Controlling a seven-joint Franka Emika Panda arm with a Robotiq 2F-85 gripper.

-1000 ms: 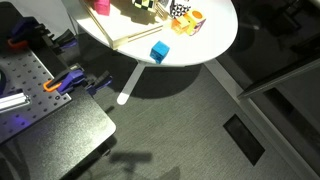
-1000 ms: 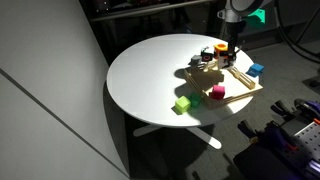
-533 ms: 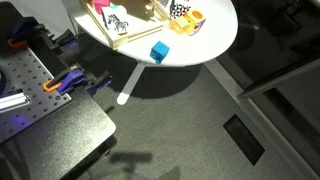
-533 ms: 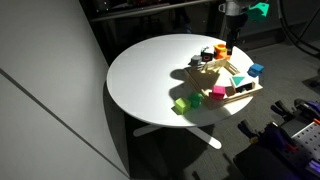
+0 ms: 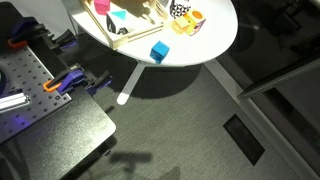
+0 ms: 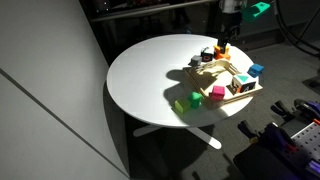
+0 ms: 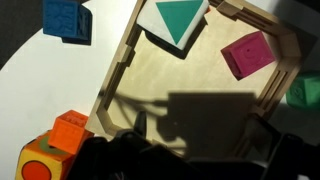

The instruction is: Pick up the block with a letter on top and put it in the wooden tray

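The block with a letter on top (image 7: 178,20) lies inside the wooden tray (image 7: 120,65), near its far rim. Its top face is white with a green triangular mark. In both exterior views it shows as a teal and white piece (image 5: 125,15) (image 6: 241,82) in the wooden tray (image 5: 130,38) (image 6: 213,78). My gripper (image 7: 200,132) hangs above the tray floor, open, with nothing between its dark fingers. In an exterior view the gripper (image 6: 223,44) sits well above the table's far side.
A pink block (image 7: 247,53) also lies in the tray. On the round white table (image 6: 150,70) stand a blue cube (image 7: 65,18), orange blocks (image 7: 68,132), a dotted piece (image 5: 178,10) and a green cube (image 6: 181,104) beside the tray.
The gripper has opened and risen off the tray. The block it carried now lies free in the tray.
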